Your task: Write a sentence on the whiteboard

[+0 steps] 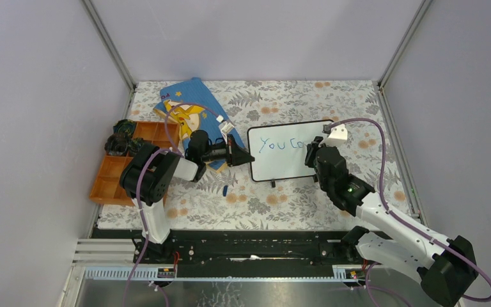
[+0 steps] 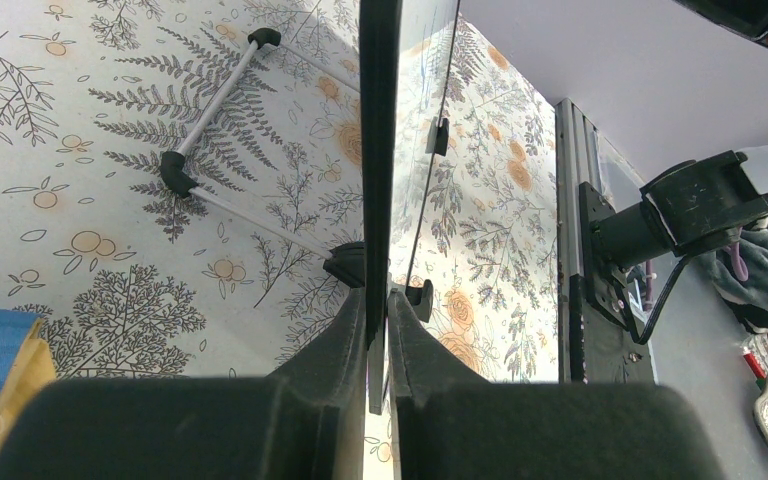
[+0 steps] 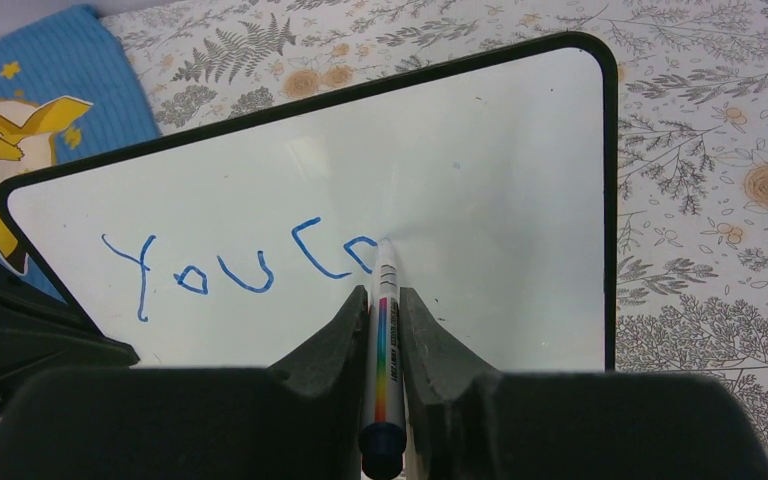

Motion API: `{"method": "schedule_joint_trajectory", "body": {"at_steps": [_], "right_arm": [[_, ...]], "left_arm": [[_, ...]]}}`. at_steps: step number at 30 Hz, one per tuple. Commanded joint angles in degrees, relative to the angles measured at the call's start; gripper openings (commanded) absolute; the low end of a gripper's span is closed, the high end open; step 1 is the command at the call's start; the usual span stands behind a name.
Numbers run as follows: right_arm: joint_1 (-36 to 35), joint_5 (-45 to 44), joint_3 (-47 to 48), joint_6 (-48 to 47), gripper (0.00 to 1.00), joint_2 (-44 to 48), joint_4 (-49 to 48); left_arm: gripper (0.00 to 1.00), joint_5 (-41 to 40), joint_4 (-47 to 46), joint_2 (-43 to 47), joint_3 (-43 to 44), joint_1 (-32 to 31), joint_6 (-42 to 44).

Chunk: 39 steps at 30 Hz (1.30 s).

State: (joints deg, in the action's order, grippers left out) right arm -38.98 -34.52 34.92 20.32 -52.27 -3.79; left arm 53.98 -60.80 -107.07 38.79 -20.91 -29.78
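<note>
The right tool [image 3: 384, 296] is closed on a marker [image 3: 387, 345], its tip touching the whiteboard [image 3: 500, 200] at the end of the blue sentence [image 3: 230, 272], which reads "You ca". The left tool [image 2: 378, 300] clamps the whiteboard's left edge. The whiteboard stands in the middle of the surface [image 1: 281, 204], beside a blue cloth [image 1: 192, 96].

Looking like robot lab test booth. Plain grey walls [image 1: 256, 38] standing round on three sides. Metal posts [image 1: 110, 43] running up back corners. Left arm [image 1: 150, 192] and right arm [image 1: 390, 230] sitting bolted on black rail [image 1: 249, 244] at near edge. Purple cables [image 1: 358, 119] looping off arms. Flowery cloth [image 1: 281, 204] covering table. Orange tray [image 1: 112, 169] sitting at left side, holding dark bits.
</note>
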Motion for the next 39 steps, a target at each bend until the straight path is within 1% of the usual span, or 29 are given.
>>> {"method": "schedule_joint_trajectory", "body": {"at_steps": [1, 24, 33, 36, 39], "right_arm": [[0.57, -1.19, 2.88, -0.98, 0.00, -0.67, -2.80], [0.66, 0.08, -2.02, 2.19, 0.00, 2.40, 0.51], [0.64, -1.40, -1.07, 1.32, 0.00, 5.23, 0.25], [0.74, -2.19, -0.10, 0.70, 0.00, 4.96, -0.16], [1.56, -0.87, 0.53, 1.50, 0.00, 4.46, -1.04]], "left_arm": [[0.00, -0.81, 5.41, -0.20, -0.14, -0.79, 2.89], [0.00, -0.98, 5.73, -0.02, -0.21, -0.85, 3.15], [0.00, -1.07, 6.11, 0.00, -0.17, -0.97, 3.35], [0.00, -1.09, 6.07, -0.01, -0.15, -0.91, 3.41], [0.00, -1.11, 6.32, 0.08, -0.20, -1.00, 3.50]]}}
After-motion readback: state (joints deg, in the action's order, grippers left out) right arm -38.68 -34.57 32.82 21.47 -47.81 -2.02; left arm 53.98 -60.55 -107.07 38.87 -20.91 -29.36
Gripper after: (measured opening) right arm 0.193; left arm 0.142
